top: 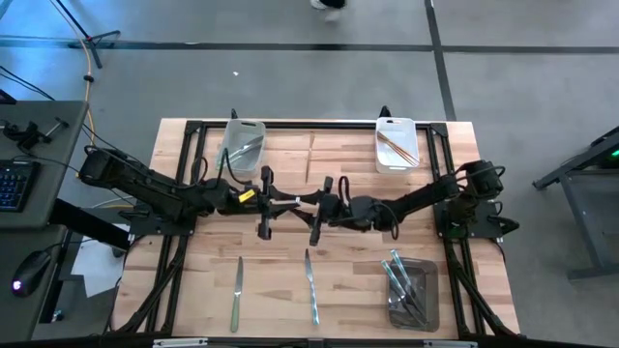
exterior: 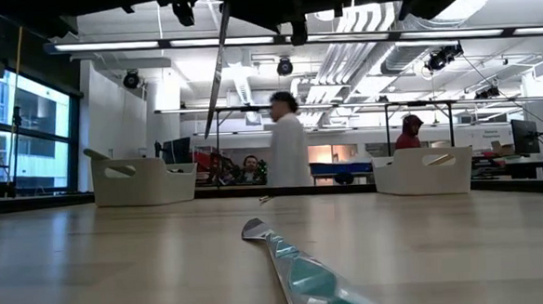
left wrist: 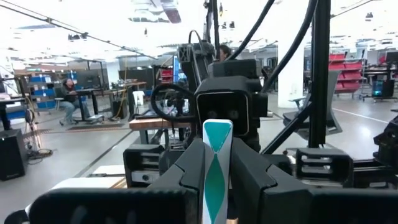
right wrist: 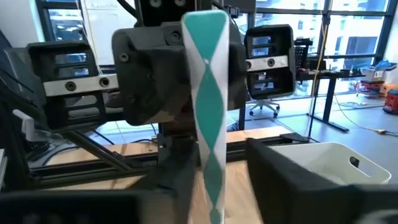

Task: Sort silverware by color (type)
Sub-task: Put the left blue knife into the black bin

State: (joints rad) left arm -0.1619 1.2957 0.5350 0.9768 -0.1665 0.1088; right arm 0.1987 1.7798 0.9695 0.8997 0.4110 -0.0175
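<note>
Frame centre, above bench (top: 290, 290): left pincer (top: 290, 201) pinching teal-patterned utensil (left wrist: 217, 168), presenting handle toward right pincer (top: 324, 201), likely handover. Right pincer partly open. Two pieces lie at lower centre, a brown stick at upper centre, rest in bins (top: 411, 290).

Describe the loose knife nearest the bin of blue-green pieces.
Find the wooden table in the overhead view; along its lower edge two knives lie side by side. Take the right-hand knife, about mid-table, left of the bin. Its handle is teal and white, while the other knife looks pale green.
</note>
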